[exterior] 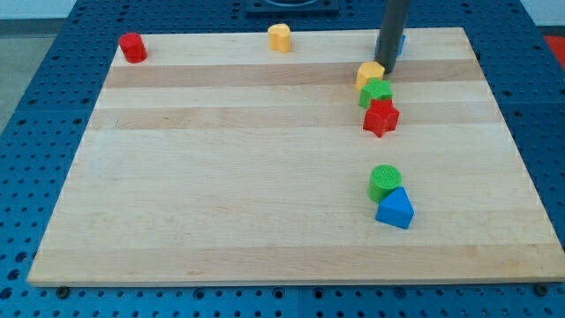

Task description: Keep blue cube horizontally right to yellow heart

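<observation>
**Though the rod half hides it, the blue cube [402, 43] lies at 3 o'clock from the yellow heart [279, 37]**

Since the move turns on the far edge of the board [221, 221], the near blocks matter little. A blue triangle [395, 209] sits nearest the view's bottom, touching a green cylinder [384, 181] at its 11 o'clock. Farther up, three blocks touch in a short chain: a red star [380, 117], a green block [376, 93], and a yellow block [370, 75].

My tip [386, 64] rests just past that yellow block, at its 1 o'clock. It is a bare rod with nothing to open or close, and it carries nothing. The blue cube shows only as a thin strip at the rod's left edge and a wider one at its right, roughly at 1 o'clock from my tip. Whether rod and cube touch, I cannot tell.

The yellow heart stands well apart, at about 9 o'clock from the cube, on the same far strip of board. The two look close to level, so I judge the task nearly met; any remaining push would be a small nudge, kept clear of the yellow block. A red cylinder [132, 47] sits in the far left corner.
</observation>
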Controlling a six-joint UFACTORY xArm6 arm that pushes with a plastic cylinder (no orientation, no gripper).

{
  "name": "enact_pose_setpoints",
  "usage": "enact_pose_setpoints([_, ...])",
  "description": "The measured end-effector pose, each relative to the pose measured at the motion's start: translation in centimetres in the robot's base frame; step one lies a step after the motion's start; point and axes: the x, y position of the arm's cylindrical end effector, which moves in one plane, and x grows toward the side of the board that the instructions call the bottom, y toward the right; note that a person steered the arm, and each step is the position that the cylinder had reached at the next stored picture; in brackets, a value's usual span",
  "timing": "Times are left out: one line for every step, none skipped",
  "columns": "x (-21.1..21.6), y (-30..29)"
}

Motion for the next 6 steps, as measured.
enact_pose_setpoints([-0.9, -2.2])
enact_pose_setpoints([-3.2, -2.0])
enact_pose_setpoints([-4.8, 0.3])
enact_pose_setpoints([-4.9, 2.5])
enact_pose_setpoints([-4.4, 1.9])
enact_pose_setpoints([-2.0, 1.4])
